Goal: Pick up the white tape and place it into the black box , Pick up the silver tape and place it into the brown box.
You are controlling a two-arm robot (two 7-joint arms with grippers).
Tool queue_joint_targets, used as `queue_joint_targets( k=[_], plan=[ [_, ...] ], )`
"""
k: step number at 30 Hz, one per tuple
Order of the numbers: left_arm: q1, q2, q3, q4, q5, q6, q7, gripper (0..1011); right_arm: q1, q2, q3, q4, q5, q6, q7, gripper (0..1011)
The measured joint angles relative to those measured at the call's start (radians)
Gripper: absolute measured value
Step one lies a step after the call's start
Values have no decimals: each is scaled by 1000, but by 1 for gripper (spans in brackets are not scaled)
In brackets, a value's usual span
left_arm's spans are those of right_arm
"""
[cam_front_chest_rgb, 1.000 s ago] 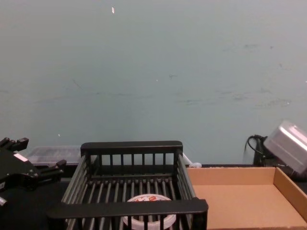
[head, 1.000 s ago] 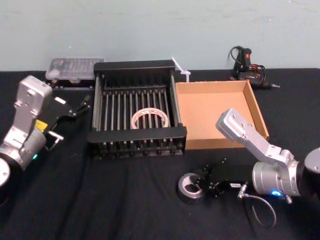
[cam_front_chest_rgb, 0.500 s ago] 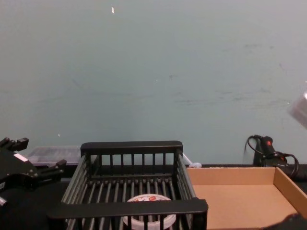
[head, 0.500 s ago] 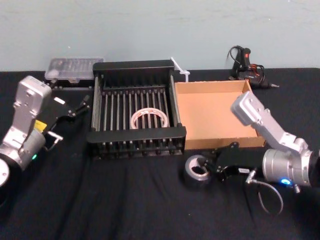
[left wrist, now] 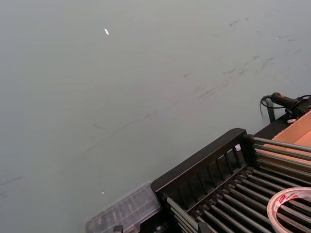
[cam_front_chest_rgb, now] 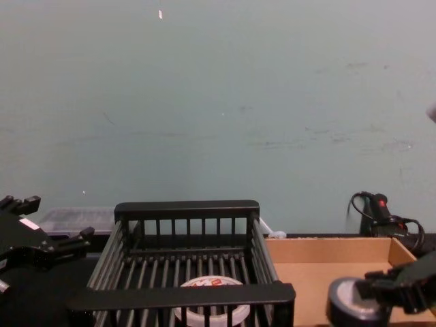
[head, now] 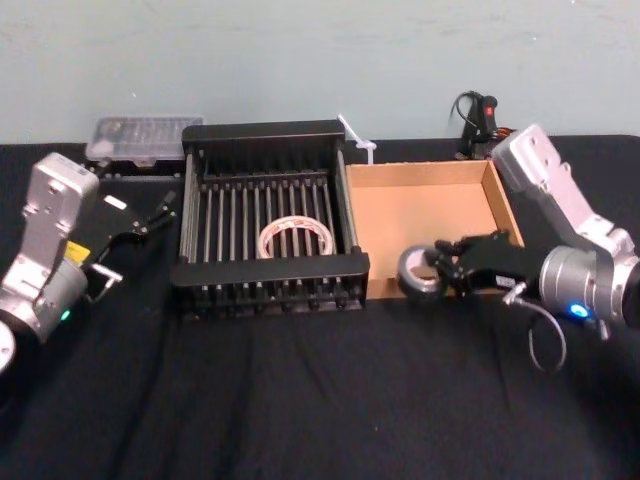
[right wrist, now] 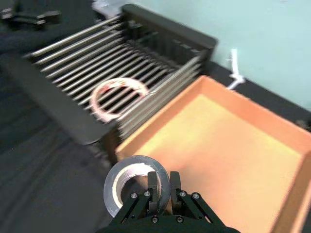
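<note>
The silver tape (head: 418,272) hangs in the air at the front left corner of the brown box (head: 430,215), with my right gripper (head: 442,268) shut on its rim. The right wrist view has the silver tape (right wrist: 130,187) pinched by the gripper (right wrist: 160,183), just outside the front wall of the brown box (right wrist: 233,145). On the slatted floor of the black box (head: 270,268) the white tape (head: 293,238) lies flat. Beside that crate's left side, my left gripper (head: 160,212) rests open. From the chest, the silver tape (cam_front_chest_rgb: 349,303) shows low at the right.
A clear plastic case (head: 145,135) lies at the back left. A black tool with cables (head: 485,118) sits at the back right, behind the brown box. A small white object (head: 360,140) pokes up between the two boxes. Black cloth covers the table.
My right gripper has lifted the silver tape off the cloth and carried it back and to the right, up to the brown box's front wall. The left arm has stayed put.
</note>
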Motion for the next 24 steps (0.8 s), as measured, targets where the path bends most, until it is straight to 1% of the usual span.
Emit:
queue_joint_targets(
  k=[2, 5, 9, 15, 24],
  plan=[
    [0, 0, 0, 0, 0, 0, 0, 1001, 8, -10, 6, 12, -5, 5, -11, 158],
    [0, 0, 0, 0, 0, 0, 0, 1001, 32, -37, 16, 45, -22, 16, -35, 158],
    [0, 0, 0, 0, 0, 0, 0, 1001, 58, -60, 21, 82, -39, 23, -47, 158],
    [0, 0, 0, 0, 0, 0, 0, 1001, 101, -97, 22, 149, -63, 25, -50, 158],
    [0, 0, 0, 0, 0, 0, 0, 1001, 140, -139, 29, 223, -83, 20, -47, 158]
  ],
)
